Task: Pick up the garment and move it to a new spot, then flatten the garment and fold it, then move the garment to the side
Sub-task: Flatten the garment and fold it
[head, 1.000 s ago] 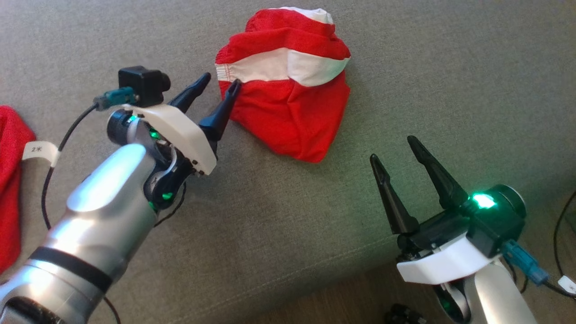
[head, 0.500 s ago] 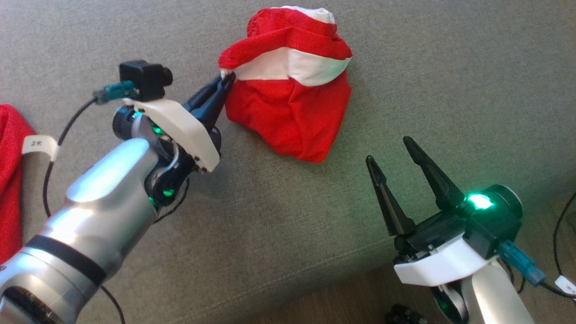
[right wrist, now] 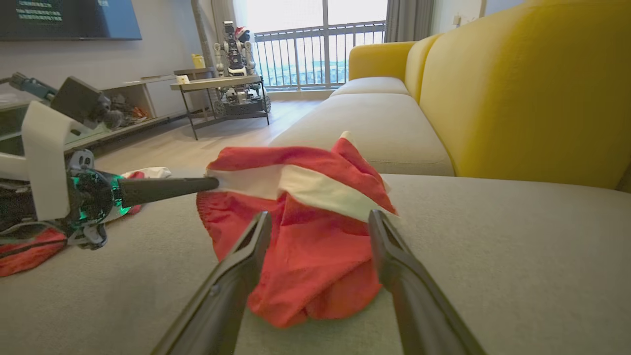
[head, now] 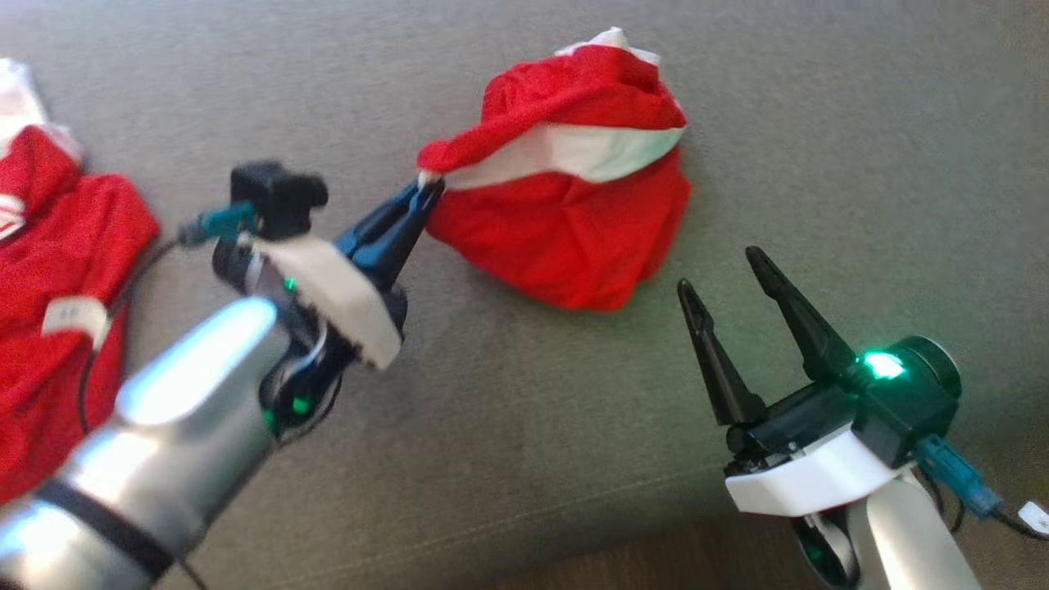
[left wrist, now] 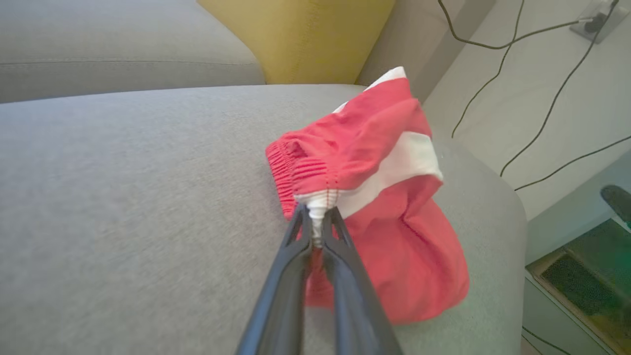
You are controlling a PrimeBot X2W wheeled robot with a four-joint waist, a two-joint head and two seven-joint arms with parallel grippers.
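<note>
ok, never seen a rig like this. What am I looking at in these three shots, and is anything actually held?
It is a wheeled robot with two arms, each ending in a gripper with two long dark fingers. The head view looks down from a camera on its head. Each wrist view looks along one gripper's fingers.

The surface is a grey fabric sofa seat with a yellow backrest. On it lies a crumpled red and white cloth garment. The left gripper is shut on the garment's white gathered edge, while most of the cloth rests on the seat. The right gripper is open, holds nothing and is short of the garment. A second red garment lies off to the robot's left.
</note>
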